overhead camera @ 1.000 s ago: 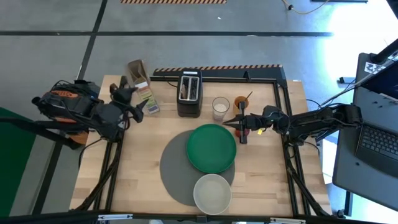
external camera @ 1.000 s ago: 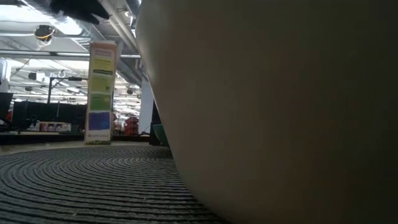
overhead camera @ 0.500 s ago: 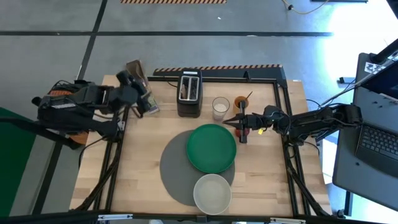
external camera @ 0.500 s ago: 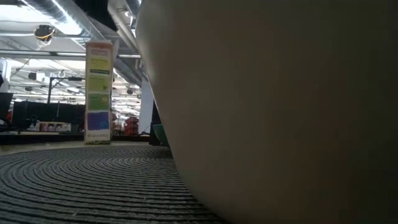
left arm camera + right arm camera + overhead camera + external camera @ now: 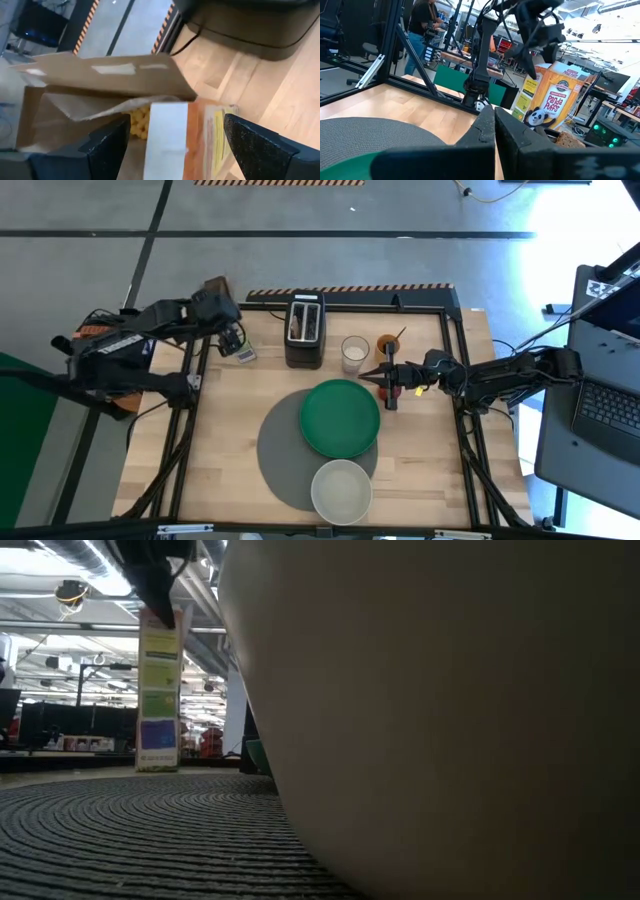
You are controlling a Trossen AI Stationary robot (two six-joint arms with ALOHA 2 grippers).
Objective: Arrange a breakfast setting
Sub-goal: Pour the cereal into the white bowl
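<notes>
A green plate [image 5: 340,418] lies on the round grey mat [image 5: 278,450], and a pale bowl [image 5: 341,490] sits on the mat's near edge. A cereal box [image 5: 238,340] stands at the far left, its top flaps open, with yellow cereal [image 5: 140,122] showing inside. My left gripper [image 5: 182,145] is open above it, one finger on either side of the open top. Brown toast [image 5: 298,326] sticks up from the black toaster [image 5: 305,330]. My right gripper [image 5: 368,377] is shut, right of the plate, with a red thing [image 5: 397,390] close beside it. A thin spoon [image 5: 400,333] stands in the orange cup [image 5: 388,345].
A glass of milk [image 5: 355,353] stands between the toaster and the orange cup. A black frame rail [image 5: 350,302] runs along the far edge. Bare table lies near left of the mat. A person stands in the room beyond [image 5: 427,25].
My left gripper has swung from the left of the cereal box toward the far edge and the right, turned, and come over the box's open top. The right arm and the tableware have stayed where they were.
</notes>
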